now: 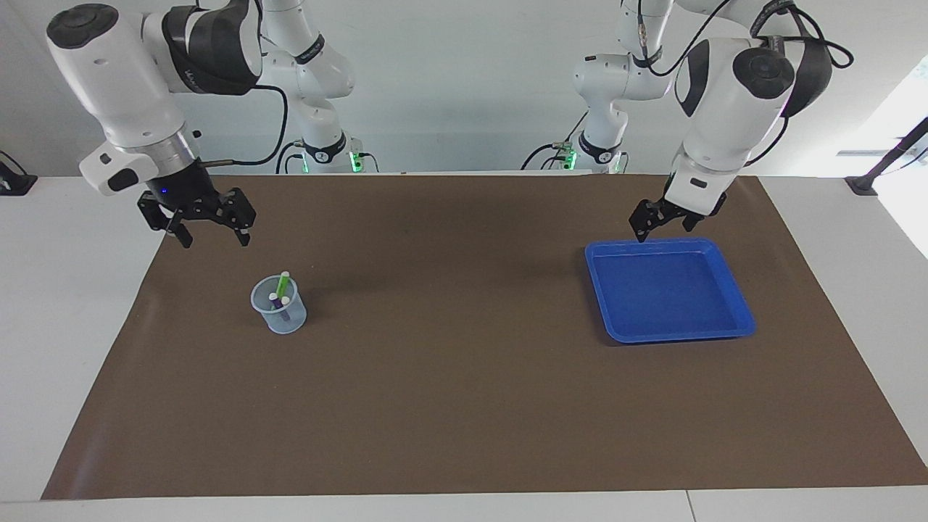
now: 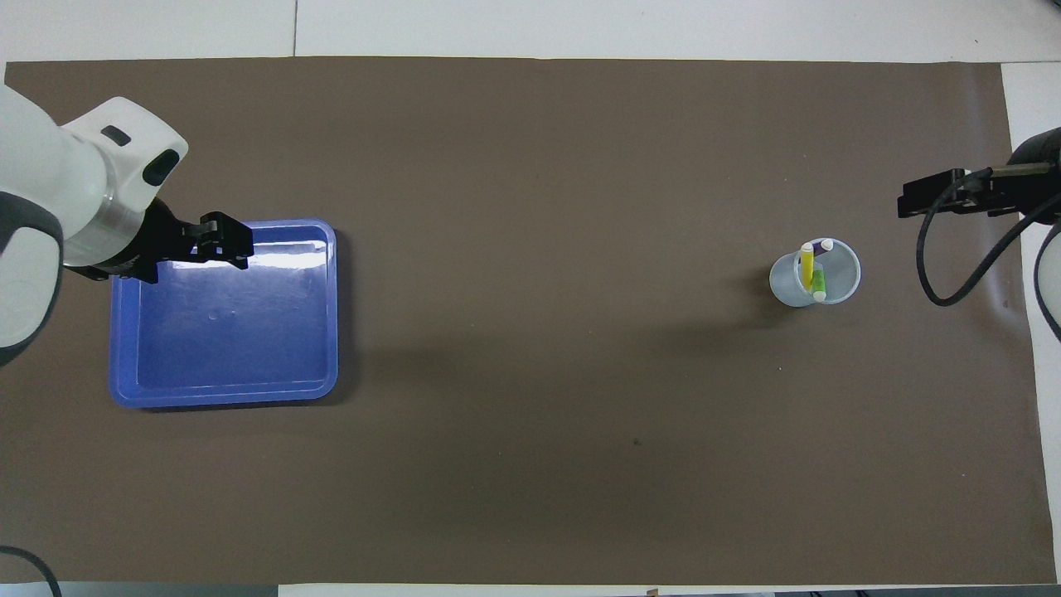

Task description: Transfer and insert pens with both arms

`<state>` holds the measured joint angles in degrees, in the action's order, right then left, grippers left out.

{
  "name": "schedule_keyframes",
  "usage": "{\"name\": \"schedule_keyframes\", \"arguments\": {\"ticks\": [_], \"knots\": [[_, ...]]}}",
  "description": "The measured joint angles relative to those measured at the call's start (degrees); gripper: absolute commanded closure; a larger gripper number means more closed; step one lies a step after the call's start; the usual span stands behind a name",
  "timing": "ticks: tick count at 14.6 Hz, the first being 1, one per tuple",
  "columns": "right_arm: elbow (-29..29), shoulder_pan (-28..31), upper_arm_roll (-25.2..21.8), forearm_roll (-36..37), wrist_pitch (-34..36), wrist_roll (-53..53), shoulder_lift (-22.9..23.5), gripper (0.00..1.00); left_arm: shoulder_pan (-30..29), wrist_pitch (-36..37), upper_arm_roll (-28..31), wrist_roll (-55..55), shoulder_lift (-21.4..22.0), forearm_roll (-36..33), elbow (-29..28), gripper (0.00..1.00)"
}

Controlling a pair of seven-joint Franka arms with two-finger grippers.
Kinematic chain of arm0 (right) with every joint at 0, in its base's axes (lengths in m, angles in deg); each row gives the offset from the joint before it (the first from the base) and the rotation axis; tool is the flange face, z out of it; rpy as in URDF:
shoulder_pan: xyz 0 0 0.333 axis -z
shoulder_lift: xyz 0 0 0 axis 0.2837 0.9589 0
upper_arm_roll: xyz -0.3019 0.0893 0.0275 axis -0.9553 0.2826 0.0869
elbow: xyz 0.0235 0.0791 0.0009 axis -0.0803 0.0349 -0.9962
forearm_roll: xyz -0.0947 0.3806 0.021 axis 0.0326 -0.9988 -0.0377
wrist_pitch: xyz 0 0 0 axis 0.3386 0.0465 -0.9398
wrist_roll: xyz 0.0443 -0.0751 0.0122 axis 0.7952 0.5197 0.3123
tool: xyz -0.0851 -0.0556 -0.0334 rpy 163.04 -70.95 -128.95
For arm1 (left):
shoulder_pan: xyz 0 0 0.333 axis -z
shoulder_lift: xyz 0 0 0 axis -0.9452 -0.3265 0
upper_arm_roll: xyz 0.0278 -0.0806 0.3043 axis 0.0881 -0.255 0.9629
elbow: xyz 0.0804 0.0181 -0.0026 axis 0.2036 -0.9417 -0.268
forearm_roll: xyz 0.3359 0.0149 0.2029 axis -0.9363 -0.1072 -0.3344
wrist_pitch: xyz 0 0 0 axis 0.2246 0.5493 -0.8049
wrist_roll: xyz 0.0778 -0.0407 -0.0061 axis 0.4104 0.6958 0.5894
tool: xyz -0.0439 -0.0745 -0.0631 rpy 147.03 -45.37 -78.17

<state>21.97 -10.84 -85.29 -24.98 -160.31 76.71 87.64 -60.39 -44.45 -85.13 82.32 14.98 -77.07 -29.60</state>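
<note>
Both sets of jaws stand apart and hold nothing. On the right gripper (image 1: 210, 233) the two black fingers are spread wide, raised over the brown mat (image 1: 464, 406) at the right arm's end of the table. Below those jaws, and a little toward the middle of the table, sits a clear cup (image 1: 279, 313) with the three pens in it: the green pen (image 1: 282, 283) leans up past the rim, the purple pen (image 1: 276, 303) stands lower inside, and the yellow pen (image 2: 806, 265) shows plainly only from overhead, leaning against the rim. None of them touches a finger.

At the other end, the left gripper (image 1: 658, 219) hangs over the blue tray (image 1: 732, 286), near the edge that lies farthest from the robots. Its fingers look parted, though they are seen slantwise and small, so that is less sure from the pictures alone. Nothing lies in the tray under those jaws.

As far as can be judged, the task is done or all but done: every pen is in the cup, none is left to fetch, and what remains seems only for the arms to draw clear.
</note>
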Motion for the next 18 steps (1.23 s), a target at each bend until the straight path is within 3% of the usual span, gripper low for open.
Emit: {"name": "schedule_keyframes", "arguments": {"ticks": [4,8,12,18], "knots": [[-2.12,-1.42,0.08,0.14,5.71,-1.65,-0.14,0.0,-0.07,8.45,1.08,-11.29,3.64,0.3,2.23,0.0],[-2.29,-1.45,0.12,0.15,8.36,-1.65,-1.84,0.0,-1.74,7.54,1.36,-13.11,2.71,4.73,4.19,0.0],[-1.49,-1.49,0.3,0.15,9.71,-2.01,-4.18,0.0,-2.0,8.22,1.28,-13.21,1.16,4.95,9.84,0.0],[-0.83,-3.68,1.26,0.17,9.68,-8.98,-4.26,0.0,-1.54,8.23,0.46,-13.43,1.32,3.7,8.96,0.0]]}}
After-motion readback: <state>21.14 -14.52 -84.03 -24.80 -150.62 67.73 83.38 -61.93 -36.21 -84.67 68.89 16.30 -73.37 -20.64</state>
